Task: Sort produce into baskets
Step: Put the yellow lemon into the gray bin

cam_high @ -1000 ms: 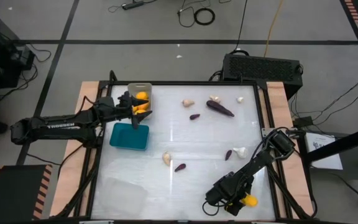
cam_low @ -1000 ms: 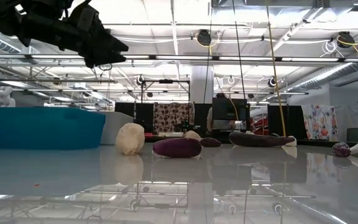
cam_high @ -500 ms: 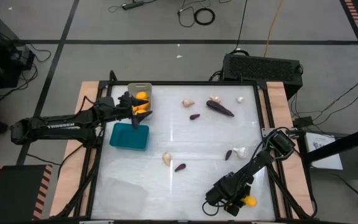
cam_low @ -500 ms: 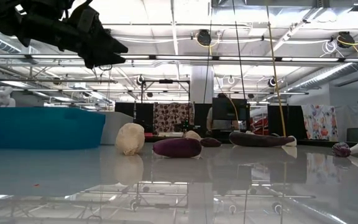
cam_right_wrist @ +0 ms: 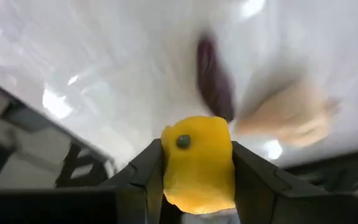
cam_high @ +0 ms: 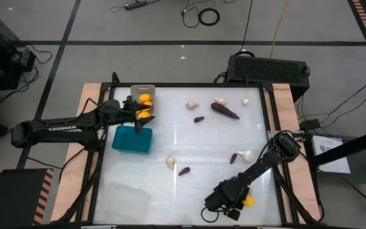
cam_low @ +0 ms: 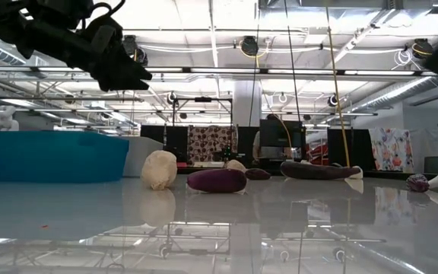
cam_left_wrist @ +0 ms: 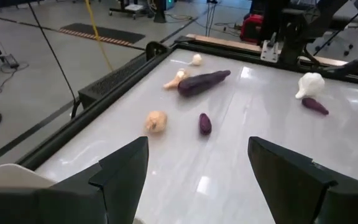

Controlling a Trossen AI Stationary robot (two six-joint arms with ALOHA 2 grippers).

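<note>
My right gripper (cam_right_wrist: pixel 197 163) is shut on a yellow-orange fruit (cam_high: pixel 249 201) near the table's near right corner. My left gripper (cam_left_wrist: pixel 197 177) is open and empty. It hovers over the near edge of the light grey basket (cam_high: pixel 143 93), which holds several yellow fruits (cam_high: pixel 144 98). The teal basket (cam_high: pixel 132 138) stands just in front of the grey one. The clear basket (cam_high: pixel 122 194) stands at the near left. Cream garlic bulbs (cam_high: pixel 170 161) and purple eggplants (cam_high: pixel 225 111) lie loose on the white table. My right gripper pinches the yellow fruit by two opposite sides (cam_right_wrist: pixel 166 171) between its two fingers (cam_right_wrist: pixel 252 177). The fruit's small dark stem dot (cam_right_wrist: pixel 183 142) faces the wrist camera. The fruit appears lifted clear, with the table showing beyond it.
A small eggplant (cam_high: pixel 233 158) and a garlic bulb (cam_high: pixel 245 154) lie just beyond the right gripper. Another eggplant (cam_high: pixel 184 170) lies at mid-table. Two garlic bulbs (cam_high: pixel 192 105), (cam_high: pixel 219 100), a smaller one (cam_high: pixel 246 102) and a small eggplant (cam_high: pixel 199 119) lie at the far side.
My right gripper has moved a little toward the table's left with the yellow fruit still between its fingers. My left gripper has shifted slightly above the grey basket and stays open.
</note>
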